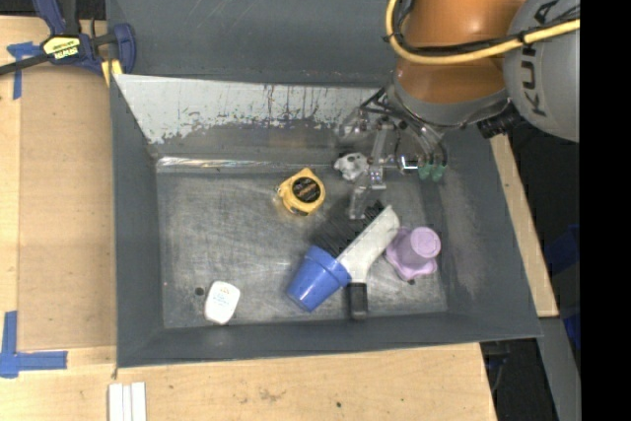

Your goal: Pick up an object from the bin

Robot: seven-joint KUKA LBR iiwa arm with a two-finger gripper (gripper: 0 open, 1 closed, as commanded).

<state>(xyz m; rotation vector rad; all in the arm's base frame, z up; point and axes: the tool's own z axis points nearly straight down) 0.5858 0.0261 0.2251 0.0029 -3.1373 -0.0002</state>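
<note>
My gripper [371, 175] hangs under the arm's orange cover at the bin's back right, its tip low over the floor. Just below it lies a white-handled brush [370, 242] with dark bristles, slanting down to the left. A blue cup [316, 279] lies on its side against the brush's lower end. To the right of the brush sits a purple capped piece [415, 251]. A yellow tape measure [301, 191] rests left of the gripper, with a small white and grey piece [347, 165] close beside the gripper.
A small black block [357, 301] lies by the front wall to the right of the cup. A white oval piece [222, 301] sits at the front left. The left half of the bin floor holds nothing else. The arm covers the back right corner.
</note>
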